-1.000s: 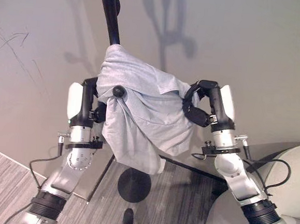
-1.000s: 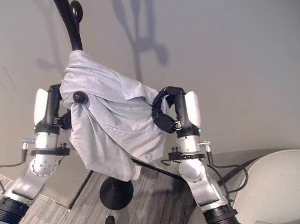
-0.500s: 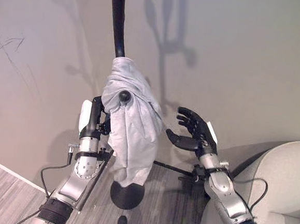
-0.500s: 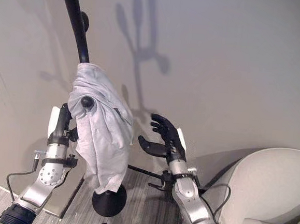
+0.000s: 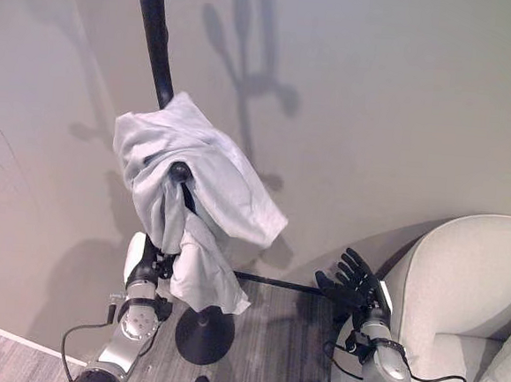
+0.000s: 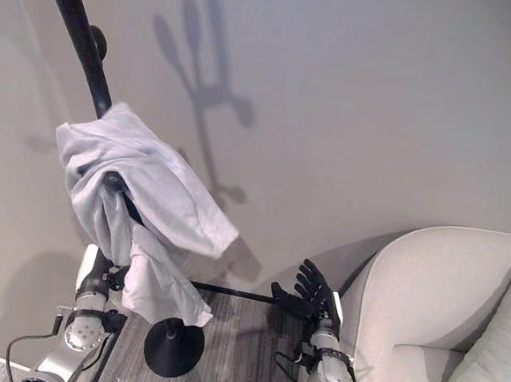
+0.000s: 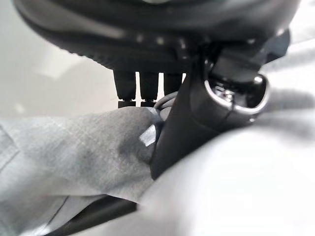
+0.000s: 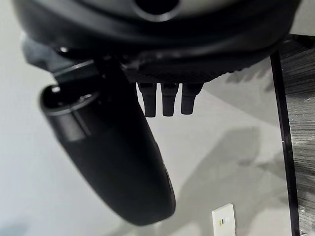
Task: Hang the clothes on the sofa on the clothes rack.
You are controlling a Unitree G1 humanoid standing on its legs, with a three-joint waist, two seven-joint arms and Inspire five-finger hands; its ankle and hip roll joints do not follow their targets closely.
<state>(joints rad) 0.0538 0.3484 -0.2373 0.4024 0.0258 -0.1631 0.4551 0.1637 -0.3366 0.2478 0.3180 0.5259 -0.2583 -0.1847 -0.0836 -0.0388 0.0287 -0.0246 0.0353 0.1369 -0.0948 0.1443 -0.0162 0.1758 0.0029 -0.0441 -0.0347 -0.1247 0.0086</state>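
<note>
The 2 head views look steeply down at the clothes rack and sofa, sharing both; the 2 wrist cameras sit very close behind their hands.

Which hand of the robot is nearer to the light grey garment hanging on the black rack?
Left. The left hand touches the light grey garment at its lower part; the right hand is apart, open, beside the sofa.

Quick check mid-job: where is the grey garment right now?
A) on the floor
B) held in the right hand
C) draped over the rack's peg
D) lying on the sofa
C: the grey garment hangs over a peg of the black clothes rack, while the right hand is open and holds nothing.
</note>
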